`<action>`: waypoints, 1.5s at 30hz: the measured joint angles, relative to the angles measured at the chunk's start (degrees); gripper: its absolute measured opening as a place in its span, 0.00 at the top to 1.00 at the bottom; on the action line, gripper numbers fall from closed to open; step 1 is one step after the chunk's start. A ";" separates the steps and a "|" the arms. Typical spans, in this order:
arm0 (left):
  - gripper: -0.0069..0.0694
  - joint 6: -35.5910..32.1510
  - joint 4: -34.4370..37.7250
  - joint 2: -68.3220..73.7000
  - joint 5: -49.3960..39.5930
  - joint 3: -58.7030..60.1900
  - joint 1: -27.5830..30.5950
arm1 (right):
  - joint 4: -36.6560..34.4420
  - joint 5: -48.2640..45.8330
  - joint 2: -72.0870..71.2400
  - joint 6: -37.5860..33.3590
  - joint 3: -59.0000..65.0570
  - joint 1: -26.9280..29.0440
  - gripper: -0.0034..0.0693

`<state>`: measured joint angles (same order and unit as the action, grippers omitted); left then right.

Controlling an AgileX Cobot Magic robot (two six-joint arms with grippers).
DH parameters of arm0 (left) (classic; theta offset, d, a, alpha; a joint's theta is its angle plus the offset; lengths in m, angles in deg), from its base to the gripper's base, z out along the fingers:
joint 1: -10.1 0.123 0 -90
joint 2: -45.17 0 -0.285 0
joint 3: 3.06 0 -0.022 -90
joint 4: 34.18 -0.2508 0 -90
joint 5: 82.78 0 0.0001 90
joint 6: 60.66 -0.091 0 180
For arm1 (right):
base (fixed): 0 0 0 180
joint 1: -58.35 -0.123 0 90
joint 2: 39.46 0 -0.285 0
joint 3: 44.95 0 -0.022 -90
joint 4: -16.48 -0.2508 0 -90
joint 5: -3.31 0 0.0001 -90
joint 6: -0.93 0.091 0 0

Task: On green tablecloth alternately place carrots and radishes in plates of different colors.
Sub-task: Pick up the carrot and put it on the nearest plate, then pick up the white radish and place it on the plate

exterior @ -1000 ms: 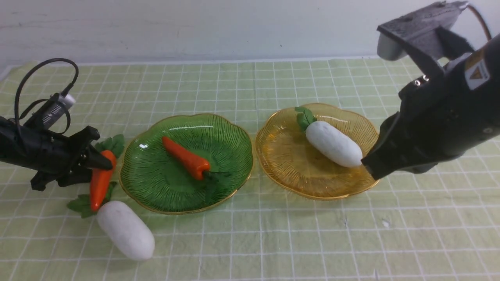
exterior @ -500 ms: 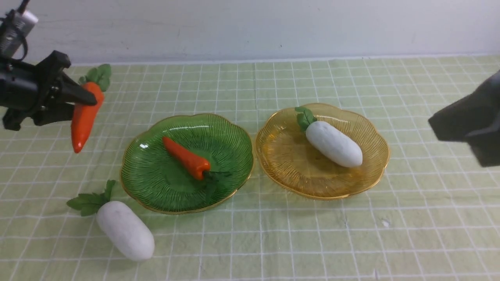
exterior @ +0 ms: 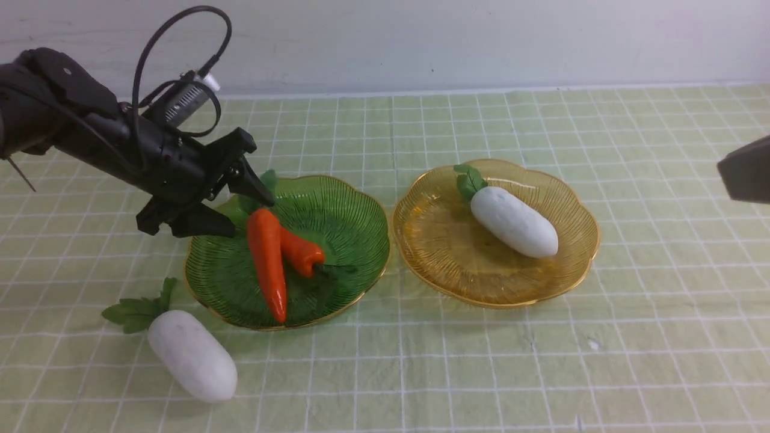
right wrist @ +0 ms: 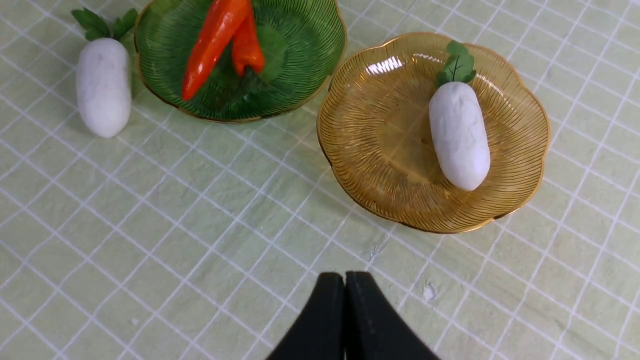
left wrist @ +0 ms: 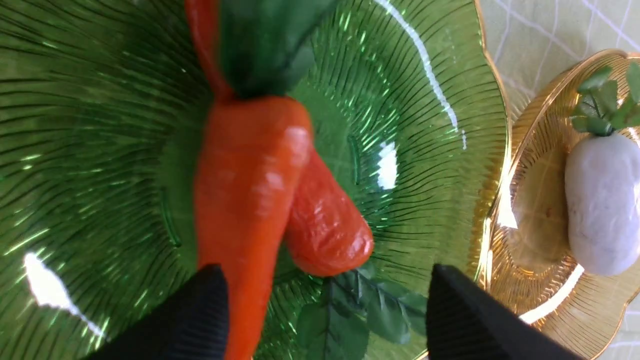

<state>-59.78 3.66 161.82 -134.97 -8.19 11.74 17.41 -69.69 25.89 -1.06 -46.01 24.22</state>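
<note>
Carrots, both at the green plate (exterior: 355, 222): front carrot (exterior: 269, 258) angled across the thin end of rear carrot (exterior: 302, 251), with the narrow tip toward the near rim. Hard to say from the front view whether fully settled in the plate or just above, and somewhat blurred in the left wrist view, with the narrow end cut off at the picture's edge. Partly hidden in the front view too: leaves of the front carrot, behind the fingers of left gripper (exterior: 252, 215). Spread wide there, with clear space between the tips, over the plate's left side, and clamped on nothing. Covered by the front carrot: the thin end of the rear carrot. Closed tip to tip and gripping nothing: right gripper (right wrist: 344, 275), cropped by the right wrist view and mostly outside the front view. Seen whole in the amber plate (exterior: 445, 258): one white radish (exterior: 514, 222), slanted, leaves toward the far rim. Lying on the green tablecloth (exterior: 481, 361), just beside the green plate: another white radish (exterior: 192, 355), leaves outspread.
</note>
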 joint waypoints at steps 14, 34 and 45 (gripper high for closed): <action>0.32 9.26 -33.20 -10.39 -16.91 10.16 6.76 | 2.48 0.04 0.00 0.00 5.32 0.00 0.97; 0.15 10.44 -21.20 -10.02 -6.80 17.44 2.72 | 3.29 0.10 0.11 0.00 7.96 0.00 0.97; 0.15 10.44 -21.16 -4.58 -3.59 17.45 0.44 | 3.29 0.10 0.11 0.00 7.96 0.00 0.97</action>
<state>-49.34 -17.51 157.24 -138.56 9.27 12.18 20.70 -69.58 26.00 -1.06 -38.05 24.22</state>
